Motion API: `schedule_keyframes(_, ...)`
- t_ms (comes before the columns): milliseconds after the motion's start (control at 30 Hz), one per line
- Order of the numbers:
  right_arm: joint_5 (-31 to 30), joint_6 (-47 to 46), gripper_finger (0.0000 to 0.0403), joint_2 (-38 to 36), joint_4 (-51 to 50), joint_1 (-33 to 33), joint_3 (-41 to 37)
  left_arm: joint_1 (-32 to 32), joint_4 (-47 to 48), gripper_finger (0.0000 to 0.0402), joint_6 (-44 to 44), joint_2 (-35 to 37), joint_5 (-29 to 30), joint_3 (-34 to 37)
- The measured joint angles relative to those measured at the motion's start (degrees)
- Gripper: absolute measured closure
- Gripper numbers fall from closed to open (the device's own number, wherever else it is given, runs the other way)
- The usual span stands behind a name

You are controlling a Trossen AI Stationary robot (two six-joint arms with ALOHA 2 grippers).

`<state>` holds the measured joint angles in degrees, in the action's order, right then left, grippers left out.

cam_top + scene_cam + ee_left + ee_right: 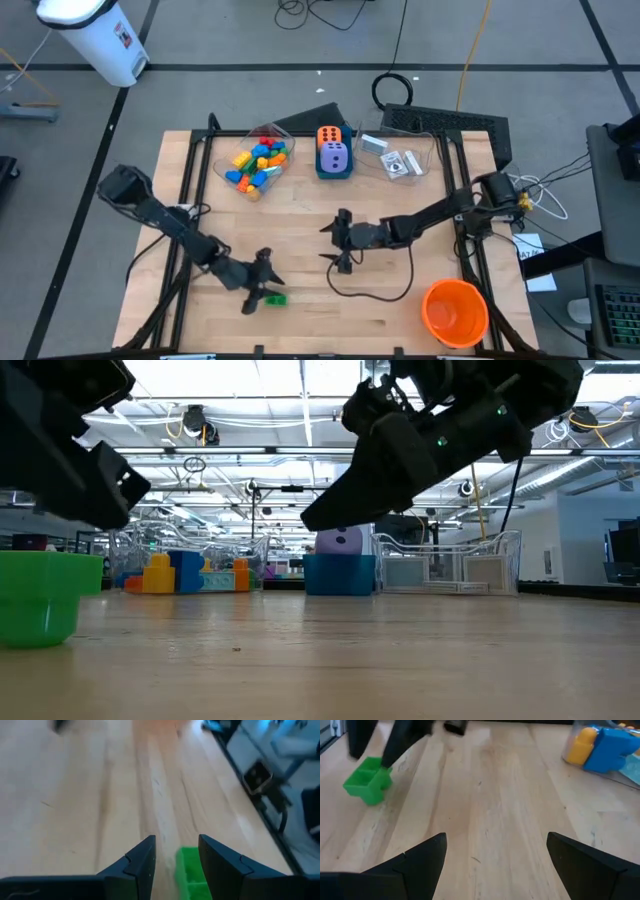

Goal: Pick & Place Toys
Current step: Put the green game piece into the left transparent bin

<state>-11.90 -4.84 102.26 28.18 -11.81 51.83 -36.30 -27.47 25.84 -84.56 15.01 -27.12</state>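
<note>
One green brick (pixel 277 298) (pixel 367 780) lies on the wooden table near its front edge, left of the middle. My left gripper (pixel 268 288) (pixel 177 845) hovers above it, part open, its fingers slanting down toward the brick (pixel 189 870). My right gripper (pixel 332 243) (pixel 495 850) hovers wide open over the middle of the table with nothing between its fingers. It points toward the left arm. The other toys sit in containers along the far edge. My left gripper has nothing between its open fingers. Both fingers are clear of the brick by a gap. The brick rests flat on the table.
Along the far edge stand a clear tub of coloured bricks (pixel 258 160), a blue box with an orange and a purple die (pixel 333 152), and a clear tub with cards (pixel 400 162). An orange cup (pixel 455 312) stands at the front right. A black cable (pixel 375 293) loops below the right gripper.
</note>
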Motion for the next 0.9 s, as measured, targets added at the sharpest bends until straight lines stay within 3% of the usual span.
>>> schedule_keyframes(167, 0.0, -0.4, 0.0069, 0.9, -0.1, 0.1, 0.0, -0.5, 7.4, 0.0250, 1.1, -5.7, -3.1, -6.2)
schedule_keyframes(400, 0.0, -0.4, 0.0069, 0.9, 0.5, 0.1, 0.0, 0.1, 24.0, 0.0250, 2.0, -9.0, -2.8, -13.9)
schedule_keyframes(600, 0.0, -0.4, 0.0069, 0.9, 0.4, 0.1, 0.0, 1.9, 26.7, 0.0254, 2.7, -9.2, -2.9, -14.8)
schedule_keyframes(700, 0.0, -0.4, 0.0069, 0.9, 0.3, 0.1, 0.0, 3.0, 26.3, 0.0283, 0.8, -9.2, -3.0, -14.8)
schedule_keyframes(900, 0.0, 0.0, 0.0069, 0.9, 0.3, 0.1, 0.0, 5.8, 25.3, 0.0385, -3.5, -9.2, -6.7, -14.8)
